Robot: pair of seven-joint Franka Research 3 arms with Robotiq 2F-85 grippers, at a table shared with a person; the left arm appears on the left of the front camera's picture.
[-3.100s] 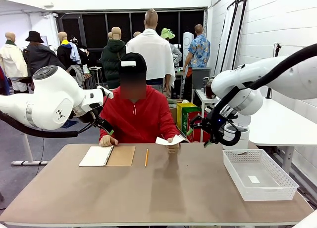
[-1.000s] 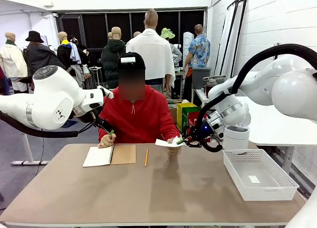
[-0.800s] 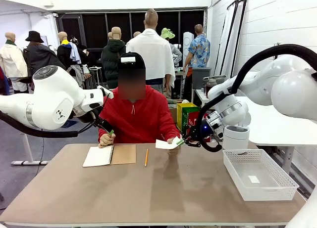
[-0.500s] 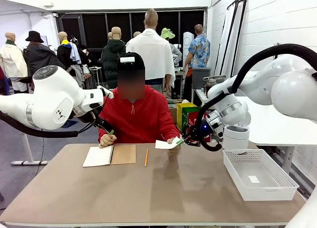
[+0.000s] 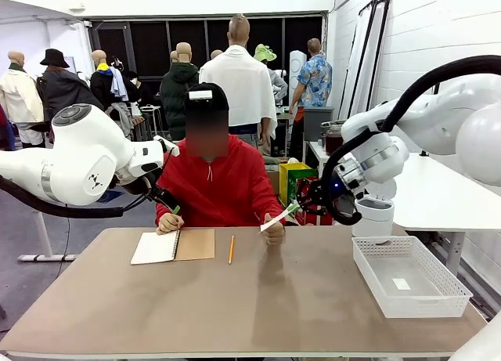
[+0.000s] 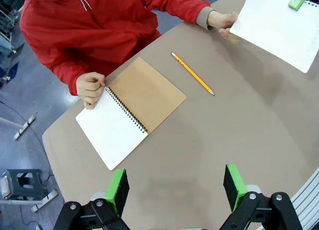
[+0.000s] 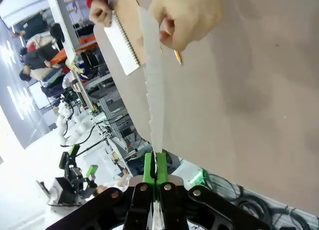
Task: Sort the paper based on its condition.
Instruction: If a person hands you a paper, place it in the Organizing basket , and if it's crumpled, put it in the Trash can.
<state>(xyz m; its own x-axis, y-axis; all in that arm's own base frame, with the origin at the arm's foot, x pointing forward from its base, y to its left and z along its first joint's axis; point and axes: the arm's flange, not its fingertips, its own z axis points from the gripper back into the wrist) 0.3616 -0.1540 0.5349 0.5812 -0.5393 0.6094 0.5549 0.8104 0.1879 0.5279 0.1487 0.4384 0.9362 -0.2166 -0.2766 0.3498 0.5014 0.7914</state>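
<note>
Over the worktop the left arm hangs bent at frame left with jaws released, while the right arm reaches in from the right, jaws clenched on the paper at centre, whose other end the person's hand holds.

White paper tilted mid-air, 1 edge ragged.

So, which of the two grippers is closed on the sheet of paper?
The right gripper: it pinches one edge of the sheet; the left gripper hangs open above the table.
</note>
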